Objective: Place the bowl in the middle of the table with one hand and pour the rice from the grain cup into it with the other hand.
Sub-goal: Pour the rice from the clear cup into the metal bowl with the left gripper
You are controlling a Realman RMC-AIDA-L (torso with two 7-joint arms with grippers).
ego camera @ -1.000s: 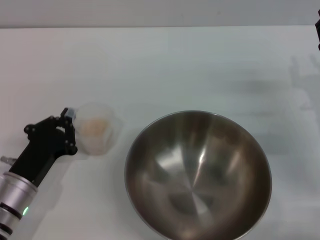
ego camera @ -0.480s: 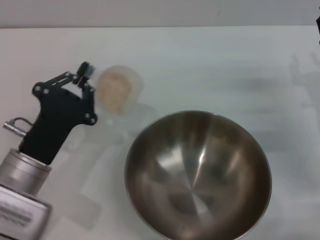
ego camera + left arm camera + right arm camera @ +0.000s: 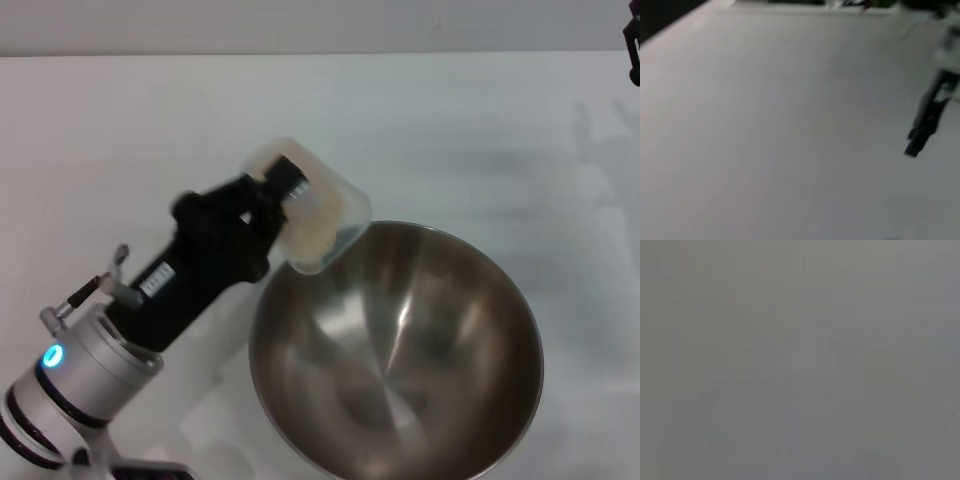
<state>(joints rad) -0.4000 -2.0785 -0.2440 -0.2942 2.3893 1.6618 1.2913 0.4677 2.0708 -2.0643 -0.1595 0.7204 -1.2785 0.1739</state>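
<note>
The steel bowl (image 3: pixel 420 340) stands on the white table (image 3: pixel 450 130), right of centre and near the front edge, with nothing inside it. My left gripper (image 3: pixel 285 190) is shut on the grain cup (image 3: pixel 325 205), held in the air above the bowl's far-left rim. The cup is tilted with its mouth leaning toward the bowl. Pale rice (image 3: pixel 312 230) lies heaped in the cup's lower side, and no grains show in the bowl. My right gripper (image 3: pixel 632 45) shows only as a dark sliver at the far right edge; the left wrist view shows it as a dark blurred shape (image 3: pixel 925 125) above the table.
Bare white tabletop (image 3: pixel 765 125) stretches behind and to both sides of the bowl. The table's far edge runs along the top of the head view. The right wrist view is a uniform grey with nothing to make out.
My left arm has lifted the grain cup off the table at the left, carried it right to the bowl's rim and tipped it toward the bowl. The bowl has not moved.
</note>
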